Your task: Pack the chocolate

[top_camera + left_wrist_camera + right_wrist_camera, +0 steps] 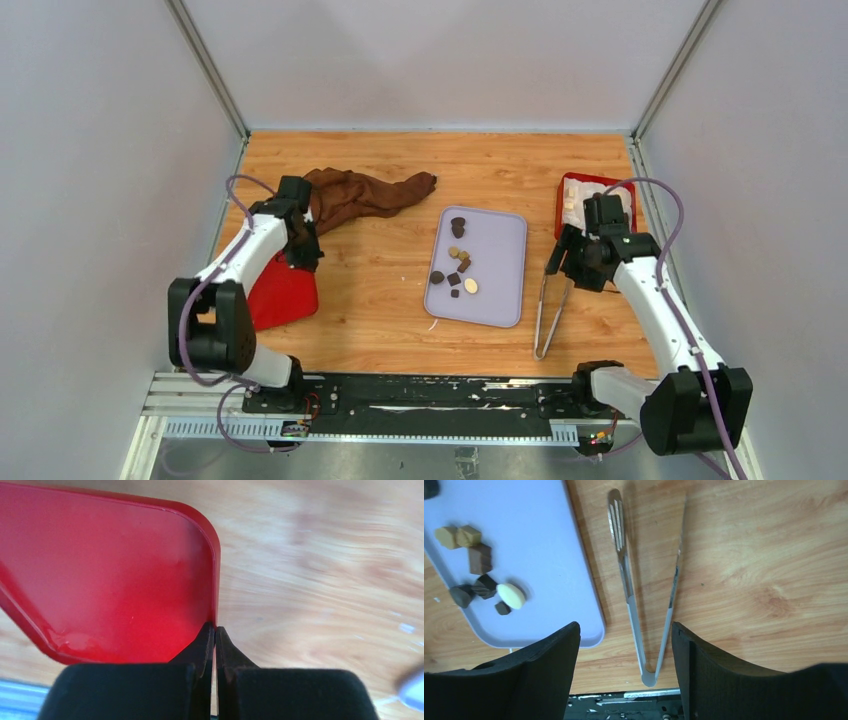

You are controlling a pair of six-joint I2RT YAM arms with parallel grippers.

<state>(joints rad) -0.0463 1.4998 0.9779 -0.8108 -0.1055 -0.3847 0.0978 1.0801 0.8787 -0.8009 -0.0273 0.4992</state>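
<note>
Grey walls fence a wooden counter [400, 160]. Near its middle the chocolate [458, 272] sits as a loose scatter of dark, tan and cream pieces on the left half of a lavender tray [502, 262]. A couple of pale bits also lie in a red box [577, 186] at the far right.

Just beside the tray's right edge, metal tongs [626, 575] lie flat with their arms apart and the hinge toward the robot. The right end effector [625, 636] hovers over them with its fingers spread wide, holding nothing. If it closes off-centre it will likely catch only one arm, and the tongs could swivel or skid into the tray and jostle the pieces. A squeeze too near the hinge would leave the tips slack, so small round pieces could roll away or drop on the way to the box.

Over on the left, the left end effector [215, 636] has its fingers pressed together on the corner rim of a red lid [110, 575], which looks tipped up off the counter in the overhead view. The wrist view is blurred, so how deep the rim sits in that pinch is hard to judge. Such a thin edge grip could let the lid pivot or slip free. A brown cloth [365, 192] lies bunched beside that arm's wrist, close enough to snag on a swing.
</note>
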